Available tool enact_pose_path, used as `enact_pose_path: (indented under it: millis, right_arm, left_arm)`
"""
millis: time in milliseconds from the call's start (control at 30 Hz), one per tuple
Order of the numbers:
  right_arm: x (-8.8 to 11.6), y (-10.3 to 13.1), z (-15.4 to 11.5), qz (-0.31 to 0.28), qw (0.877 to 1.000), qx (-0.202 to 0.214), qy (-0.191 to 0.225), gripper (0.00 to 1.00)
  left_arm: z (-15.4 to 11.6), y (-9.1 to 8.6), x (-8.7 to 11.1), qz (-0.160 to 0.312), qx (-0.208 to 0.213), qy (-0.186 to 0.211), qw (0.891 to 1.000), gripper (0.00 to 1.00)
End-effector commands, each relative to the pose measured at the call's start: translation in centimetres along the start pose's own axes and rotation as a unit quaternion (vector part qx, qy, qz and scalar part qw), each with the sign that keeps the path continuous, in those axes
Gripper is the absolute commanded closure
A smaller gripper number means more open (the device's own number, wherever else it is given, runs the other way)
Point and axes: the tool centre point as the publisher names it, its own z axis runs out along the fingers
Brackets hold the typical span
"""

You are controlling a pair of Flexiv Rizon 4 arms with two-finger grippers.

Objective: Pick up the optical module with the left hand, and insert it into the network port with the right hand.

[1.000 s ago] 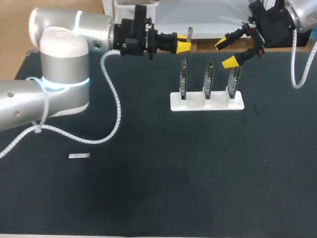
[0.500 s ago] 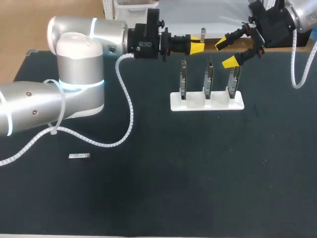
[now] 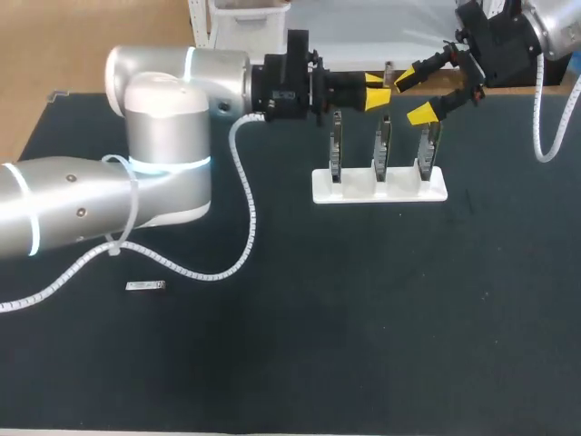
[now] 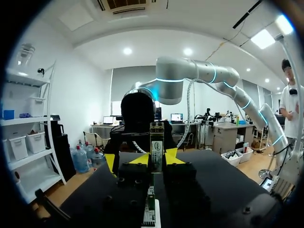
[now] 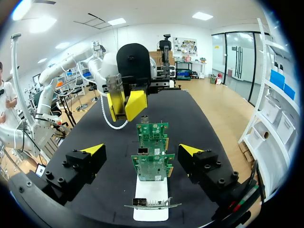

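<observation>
My left gripper (image 3: 377, 94) is shut on the optical module (image 3: 388, 69), a slim metal piece sticking up past its yellow tips, above the back of the card stand. In the left wrist view the module (image 4: 156, 146) stands upright between the gripper's (image 4: 156, 157) two tips. My right gripper (image 3: 414, 97) hangs open just to the right of it, over the right-hand card (image 3: 428, 145). In the right wrist view my right gripper (image 5: 142, 149) is spread wide on either side of the row of cards (image 5: 153, 165), and the left gripper (image 5: 126, 105) faces it from beyond them.
A white stand (image 3: 379, 187) holds three upright network cards in a row; the left card (image 3: 337, 145) and middle card (image 3: 385, 143) sit under the left gripper. A small metal piece (image 3: 145, 286) lies at the table's left.
My left arm has swung to the right with the module, from near the stand's left card to close beside the right gripper. The right arm has stayed still.
</observation>
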Motion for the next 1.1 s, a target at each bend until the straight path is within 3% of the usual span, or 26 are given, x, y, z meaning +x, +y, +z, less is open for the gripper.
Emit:
enact_pose_path:
  millis: [33,300,1100]
  right_arm:
    - [0.0,0.0,0.0,0.000,1.000,0.001,0.000,0.00]
    - [0.0,0.0,0.0,0.000,1.000,0.001,0.000,0.00]
    - [0.0,0.0,0.0,0.000,1.000,0.001,0.000,0.00]
  left_arm:
    - [0.7,0.3,0.4,0.002,-0.001,-0.002,1.000,1.00]
    - [1.1,1.2,1.0,0.011,-0.032,0.014,0.999,1.00]
    - [1.3,2.4,1.9,-0.001,-0.043,0.017,0.999,1.00]
